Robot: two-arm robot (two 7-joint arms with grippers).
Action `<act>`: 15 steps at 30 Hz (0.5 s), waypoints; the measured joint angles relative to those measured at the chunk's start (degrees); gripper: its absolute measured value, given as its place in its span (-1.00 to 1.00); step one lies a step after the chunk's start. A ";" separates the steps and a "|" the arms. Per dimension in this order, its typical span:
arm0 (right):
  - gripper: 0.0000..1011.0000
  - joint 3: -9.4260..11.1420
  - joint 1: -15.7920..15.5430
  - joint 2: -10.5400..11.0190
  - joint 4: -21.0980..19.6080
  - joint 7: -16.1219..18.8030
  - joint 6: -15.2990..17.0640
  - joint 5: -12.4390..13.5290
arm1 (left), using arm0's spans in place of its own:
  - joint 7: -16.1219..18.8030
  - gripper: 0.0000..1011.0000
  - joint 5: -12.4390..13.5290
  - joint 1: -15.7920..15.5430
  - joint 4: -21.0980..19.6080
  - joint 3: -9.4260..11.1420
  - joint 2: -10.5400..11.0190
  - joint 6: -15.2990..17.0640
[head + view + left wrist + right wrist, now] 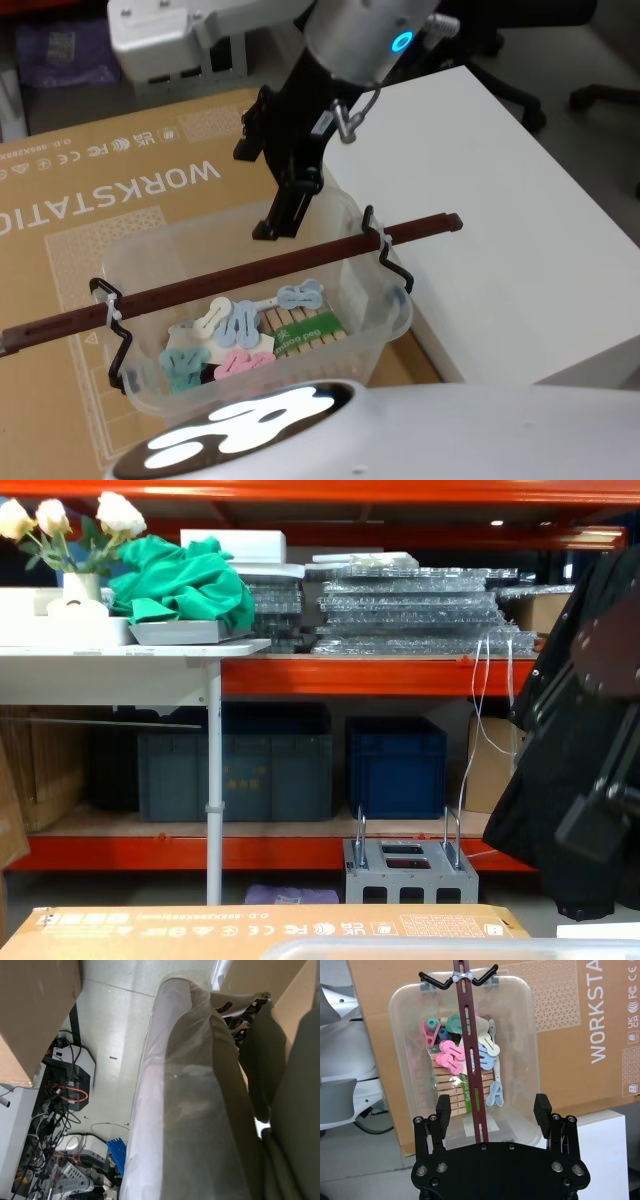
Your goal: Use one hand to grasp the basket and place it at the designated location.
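Above the far rim of the basket, the right gripper hangs wide open, empty; from its wrist, the brown handle runs between the fingers.

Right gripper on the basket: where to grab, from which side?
Take the bar handle at mid-span, from straight above. It runs rim to rim across the basket, so a centred hold should hang level. The right gripper is open astride it.
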 joint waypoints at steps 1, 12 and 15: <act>0.98 0.00 0.00 0.00 0.00 0.00 0.00 0.00 | 0.00 -1.00 0.00 0.00 0.00 0.00 0.00 0.00; 0.98 2.21 -0.46 1.14 -0.25 0.36 -0.37 1.44 | 0.00 -1.00 0.00 0.00 0.00 0.00 0.00 0.00; 0.98 2.38 -0.78 0.96 0.02 0.59 -0.38 1.41 | 0.00 -1.00 0.00 0.00 0.00 0.00 0.00 0.00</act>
